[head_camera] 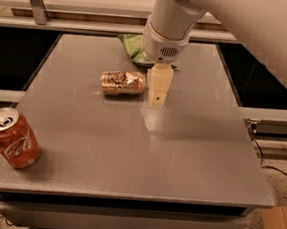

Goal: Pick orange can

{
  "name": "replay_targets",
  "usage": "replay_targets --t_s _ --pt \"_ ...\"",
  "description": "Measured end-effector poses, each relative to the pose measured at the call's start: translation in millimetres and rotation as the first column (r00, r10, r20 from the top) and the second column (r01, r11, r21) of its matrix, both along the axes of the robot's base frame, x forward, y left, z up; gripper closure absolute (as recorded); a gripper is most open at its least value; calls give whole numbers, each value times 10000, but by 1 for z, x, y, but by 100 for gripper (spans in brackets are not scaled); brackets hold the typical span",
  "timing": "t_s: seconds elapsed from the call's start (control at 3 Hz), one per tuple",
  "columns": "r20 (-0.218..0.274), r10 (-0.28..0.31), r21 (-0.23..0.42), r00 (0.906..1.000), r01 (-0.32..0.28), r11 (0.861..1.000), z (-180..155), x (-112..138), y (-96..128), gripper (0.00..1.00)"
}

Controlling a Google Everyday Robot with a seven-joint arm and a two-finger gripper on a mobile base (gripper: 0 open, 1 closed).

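In the camera view, the grey surface (pixel 130 155) carries three things. The orange can (pixel 122 83) lies on its side a little behind the middle of the surface, its long axis running left to right, its crinkled gold skin catching the light. Whether it holds anything cannot be told.

The pincer (pixel 157 96) hangs from the white arm (pixel 171 23) and points down, its tip low over the surface just beside the can's right end; whether it touches the can is unclear. It is seen side-on as one cream block, so it cannot be told whether it is wide or narrow, and nothing is seen held in it.

Behind the pincer, a green chip bag (pixel 132 46) lies near the far edge, partly hidden by the arm.

At the near left corner, well apart from the rest, a red Coca-Cola can (pixel 12 137) stands upright, its top facing the camera.
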State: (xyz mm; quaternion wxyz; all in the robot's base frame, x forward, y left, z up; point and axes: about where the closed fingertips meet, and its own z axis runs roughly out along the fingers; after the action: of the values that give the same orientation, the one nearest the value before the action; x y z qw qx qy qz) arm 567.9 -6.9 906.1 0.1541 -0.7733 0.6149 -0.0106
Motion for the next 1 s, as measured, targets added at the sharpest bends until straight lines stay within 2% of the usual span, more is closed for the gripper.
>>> replay_targets --t_s 1.0 --pt "39 779 -389 9970 -777 9962 -27 27 46 0"
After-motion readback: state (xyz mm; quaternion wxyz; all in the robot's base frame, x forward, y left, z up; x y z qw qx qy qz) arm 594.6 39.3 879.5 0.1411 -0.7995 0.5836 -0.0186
